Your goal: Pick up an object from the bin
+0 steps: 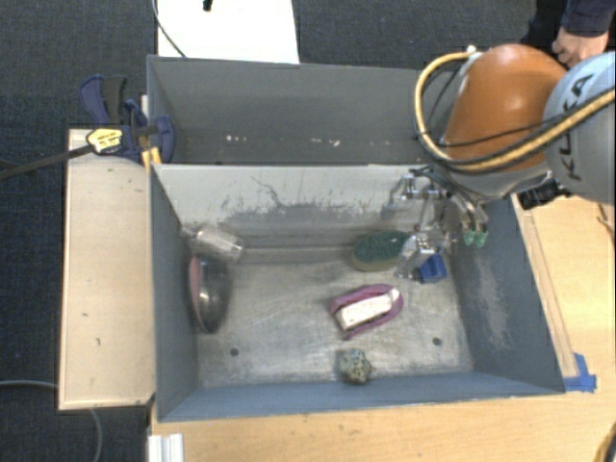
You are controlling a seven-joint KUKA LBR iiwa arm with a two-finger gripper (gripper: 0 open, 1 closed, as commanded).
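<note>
Camera view: the gripper (421, 248) hangs low near the right back corner of the bin (289, 114), between a green oval (375, 249) and a small blue block (431, 269), both just beside it. Whether it is released or clenched cannot be told. A purple-and-white piece (366, 309) lies mid-floor, and a speckled stone (355, 365) by the front wall.

Grey metal bin (289, 114), shiny metal cup (210, 282) left, green oval pad (377, 249) back, blue block (431, 269) just right of it, purple-white wedge (366, 310) centre, speckled stone (356, 366) front
</note>
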